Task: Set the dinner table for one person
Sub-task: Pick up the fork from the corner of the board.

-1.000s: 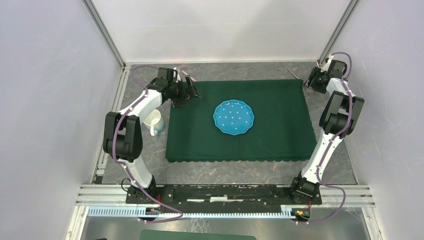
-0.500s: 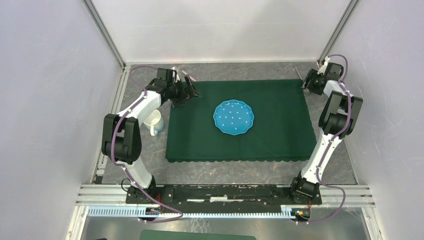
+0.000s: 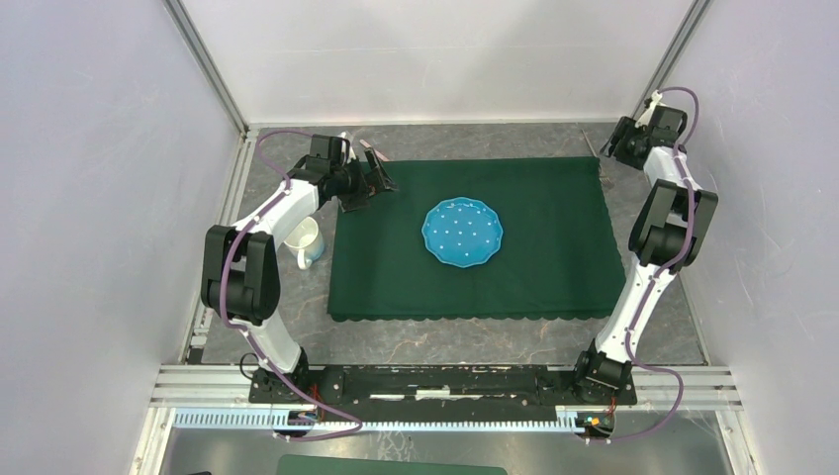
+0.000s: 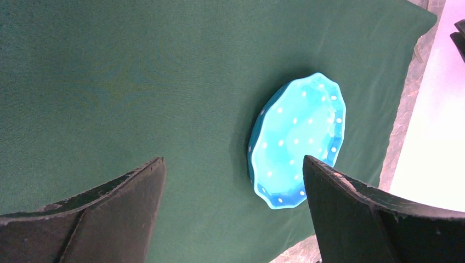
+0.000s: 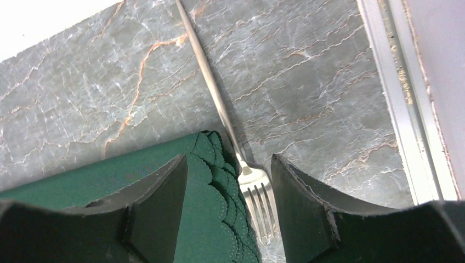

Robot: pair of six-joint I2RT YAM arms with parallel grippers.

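The right gripper, jaws apart, straddles the fork tines at lower centre; its handle runs up-frame, apparently untouched. The left gripper gapes, farther off.

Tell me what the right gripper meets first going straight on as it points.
Probably the fork: its tines lie between the open fingers of the right gripper, beside the corner of the green cloth; depth unclear.
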